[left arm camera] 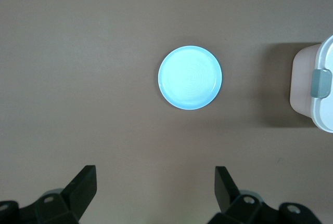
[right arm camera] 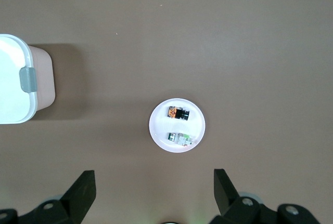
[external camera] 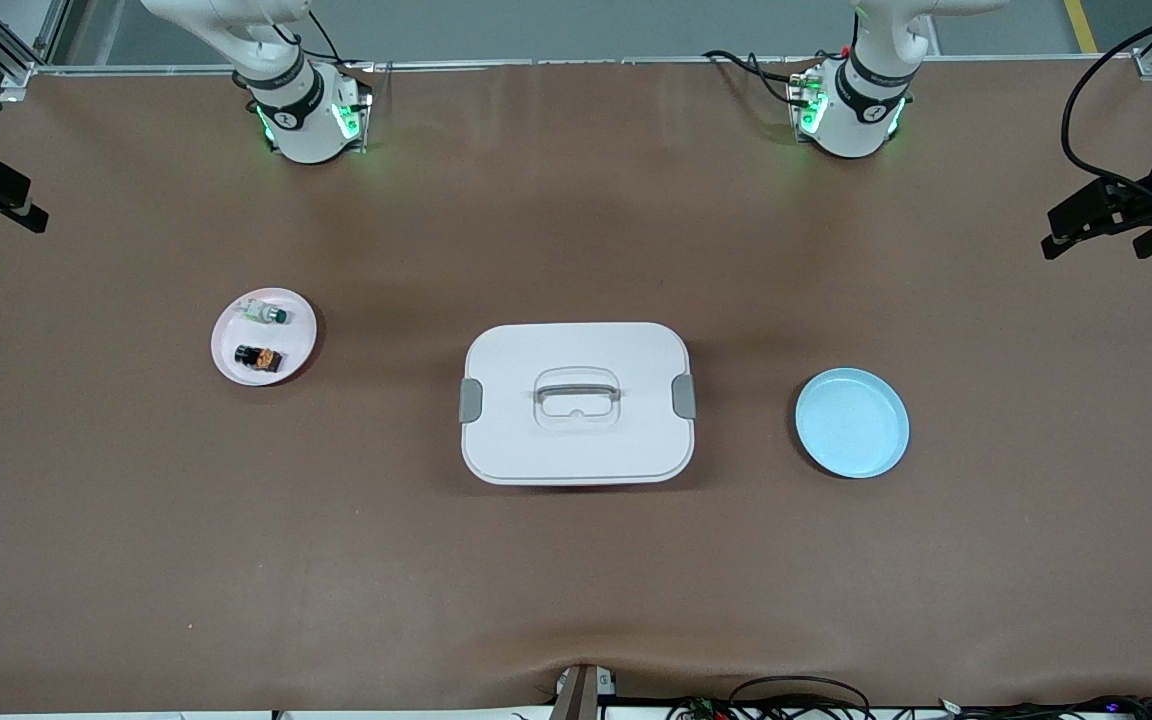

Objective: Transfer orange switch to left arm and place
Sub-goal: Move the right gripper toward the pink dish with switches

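Task not begun: orange switch [external camera: 258, 357] lies on the pink plate [external camera: 294, 308] at frame left; right hand [right arm camera: 151, 193] and left hand [left arm camera: 156, 193], both released, hang high; right should descend first.

I count one box [external camera: 576, 440], white with a lid. It has two grey side clips [external camera: 471, 400] and one grey handle [external camera: 576, 393]. There are two small round plates: one pink plate [external camera: 232, 362] and one blue plate [external camera: 851, 422]. On the pink one lie two small parts: one orange switch [external camera: 259, 357] and one clear part with a green cap [external camera: 266, 314]. All sit on one brown table [external camera: 576, 580]. I have two arms.
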`<state>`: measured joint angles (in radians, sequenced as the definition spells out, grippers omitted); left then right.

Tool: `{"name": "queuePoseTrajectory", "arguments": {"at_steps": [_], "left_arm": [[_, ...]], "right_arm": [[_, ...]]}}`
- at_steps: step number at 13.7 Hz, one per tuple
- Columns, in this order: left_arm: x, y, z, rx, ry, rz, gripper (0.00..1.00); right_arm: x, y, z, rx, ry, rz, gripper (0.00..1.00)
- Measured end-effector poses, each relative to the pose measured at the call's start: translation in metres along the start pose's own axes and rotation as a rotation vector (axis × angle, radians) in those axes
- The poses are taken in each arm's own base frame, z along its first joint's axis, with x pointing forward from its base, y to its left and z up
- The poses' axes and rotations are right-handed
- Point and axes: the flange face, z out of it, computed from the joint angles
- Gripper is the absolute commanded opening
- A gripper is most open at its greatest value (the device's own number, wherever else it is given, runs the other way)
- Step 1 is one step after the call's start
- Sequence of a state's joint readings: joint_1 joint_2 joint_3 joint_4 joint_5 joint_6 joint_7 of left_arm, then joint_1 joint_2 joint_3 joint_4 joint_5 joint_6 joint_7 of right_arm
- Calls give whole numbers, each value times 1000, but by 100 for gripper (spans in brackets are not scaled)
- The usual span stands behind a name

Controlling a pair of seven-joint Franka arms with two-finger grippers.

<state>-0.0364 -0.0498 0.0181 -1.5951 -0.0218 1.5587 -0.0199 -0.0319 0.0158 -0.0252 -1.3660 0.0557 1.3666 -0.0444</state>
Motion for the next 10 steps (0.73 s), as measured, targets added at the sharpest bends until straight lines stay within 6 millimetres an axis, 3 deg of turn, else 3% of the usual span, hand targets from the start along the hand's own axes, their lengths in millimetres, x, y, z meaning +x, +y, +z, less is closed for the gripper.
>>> {"name": "queuePoseTrajectory", "arguments": {"at_steps": [10], "left_arm": [[0,0,0,0,0,0,100]], "right_arm": [[0,2,0,-12,0,2,100]]}}
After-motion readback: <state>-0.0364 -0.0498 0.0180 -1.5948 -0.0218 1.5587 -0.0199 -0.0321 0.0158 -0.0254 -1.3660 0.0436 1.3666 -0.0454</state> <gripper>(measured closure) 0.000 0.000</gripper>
